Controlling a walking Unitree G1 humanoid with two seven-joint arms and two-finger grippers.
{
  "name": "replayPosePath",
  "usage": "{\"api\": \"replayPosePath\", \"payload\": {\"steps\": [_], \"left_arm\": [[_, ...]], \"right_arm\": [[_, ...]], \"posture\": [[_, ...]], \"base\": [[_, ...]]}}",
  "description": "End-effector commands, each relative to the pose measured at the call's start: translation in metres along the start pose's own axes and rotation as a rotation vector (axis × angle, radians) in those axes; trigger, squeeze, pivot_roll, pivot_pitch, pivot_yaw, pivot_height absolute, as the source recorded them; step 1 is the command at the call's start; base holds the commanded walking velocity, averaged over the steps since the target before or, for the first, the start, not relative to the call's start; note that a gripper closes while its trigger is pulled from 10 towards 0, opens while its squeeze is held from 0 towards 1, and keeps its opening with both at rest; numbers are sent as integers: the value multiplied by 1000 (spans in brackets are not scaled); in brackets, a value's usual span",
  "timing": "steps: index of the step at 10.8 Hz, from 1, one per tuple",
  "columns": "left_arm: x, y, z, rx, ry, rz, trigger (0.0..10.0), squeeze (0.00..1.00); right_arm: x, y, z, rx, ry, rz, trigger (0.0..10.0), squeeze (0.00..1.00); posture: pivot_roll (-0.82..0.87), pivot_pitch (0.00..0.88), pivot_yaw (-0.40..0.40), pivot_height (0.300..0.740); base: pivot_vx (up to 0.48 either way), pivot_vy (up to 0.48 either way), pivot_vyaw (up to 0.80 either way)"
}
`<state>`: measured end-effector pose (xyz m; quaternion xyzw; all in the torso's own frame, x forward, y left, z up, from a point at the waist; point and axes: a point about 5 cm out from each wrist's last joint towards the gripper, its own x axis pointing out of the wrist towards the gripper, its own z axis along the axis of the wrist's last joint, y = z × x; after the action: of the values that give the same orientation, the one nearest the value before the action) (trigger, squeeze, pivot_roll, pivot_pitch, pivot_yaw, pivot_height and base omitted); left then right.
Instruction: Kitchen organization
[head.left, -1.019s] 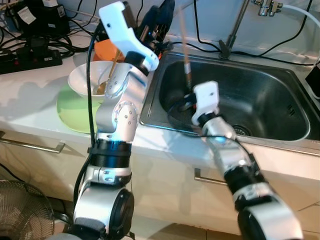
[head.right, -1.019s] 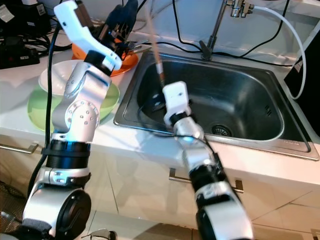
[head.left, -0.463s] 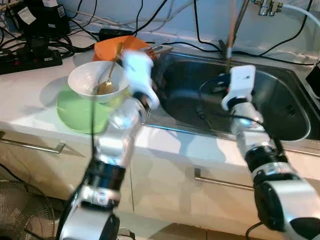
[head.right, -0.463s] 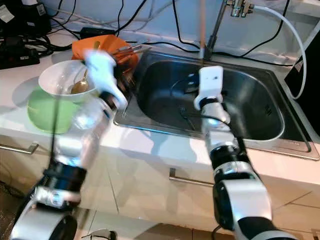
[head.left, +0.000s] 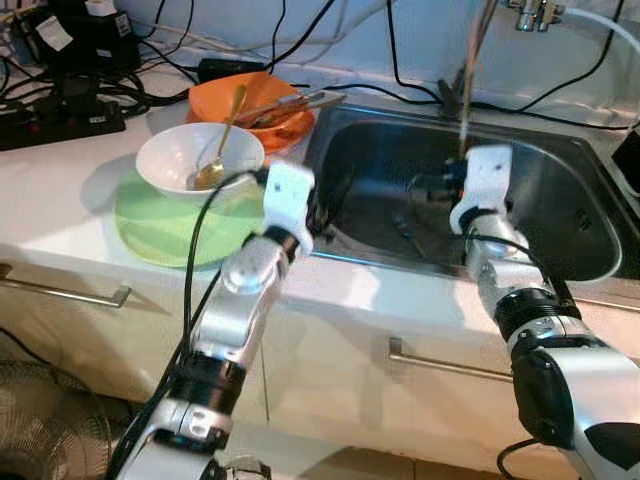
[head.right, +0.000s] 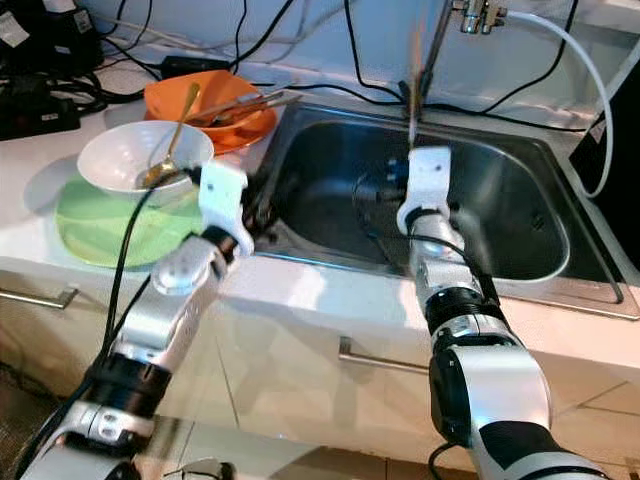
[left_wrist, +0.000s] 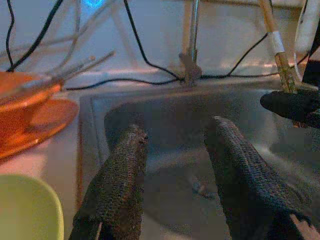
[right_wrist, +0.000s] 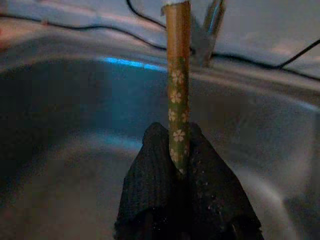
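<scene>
The right gripper (right_wrist: 180, 165) is clamped on a slim wooden chopstick printed with small pale flowers (right_wrist: 177, 100), held upright over the stainless steel sink (head.right: 520, 265), its upper end rising toward the metal tap pipe (head.right: 437, 45) at the sink's back edge. No writing can be read on the chopstick; a white band wraps it higher up.

The left gripper (left_wrist: 175, 150) hangs over the sink's left rim, its two black fingers (left_wrist: 120, 185) spread apart with nothing between them. The basin below them lies open, with a small dark utensil on its bottom.

On the white counter (head.left: 60, 190) left of the sink, a white bowl with a gold spoon (head.left: 198, 160) sits on a green plate (head.left: 160, 225). Behind it, an orange bowl holding metal utensils (head.left: 255, 105) stands by the sink's back left corner. Black cables and a power strip (head.left: 65, 115) crowd the counter's back edge.
</scene>
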<state>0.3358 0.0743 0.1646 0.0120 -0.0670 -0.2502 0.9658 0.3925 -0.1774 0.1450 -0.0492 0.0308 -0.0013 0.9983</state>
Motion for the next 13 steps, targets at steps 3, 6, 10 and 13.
{"api": "replayPosePath", "payload": {"steps": [3,6,10,13], "left_arm": [[-3,-8,-8,9,27,-38,10000,0],[-5,-13,-14,7,58,-73,10000,0],[-9,-16,-21,14,104,-100,10000,0],[-10,-17,-24,17,122,-106,10000,0]], "right_arm": [[3,6,-6,-43,110,48,10000,0],[2,8,-15,-14,234,49,10000,0],[-1,8,-25,50,347,31,10000,0],[-3,14,-30,59,370,52,10000,1000]], "posture": [[84,0,-48,740],[90,0,-54,740],[105,0,-65,740],[106,0,-67,740]], "base": [[0,0,0],[0,0,0],[0,0,0],[0,0,0]]}}
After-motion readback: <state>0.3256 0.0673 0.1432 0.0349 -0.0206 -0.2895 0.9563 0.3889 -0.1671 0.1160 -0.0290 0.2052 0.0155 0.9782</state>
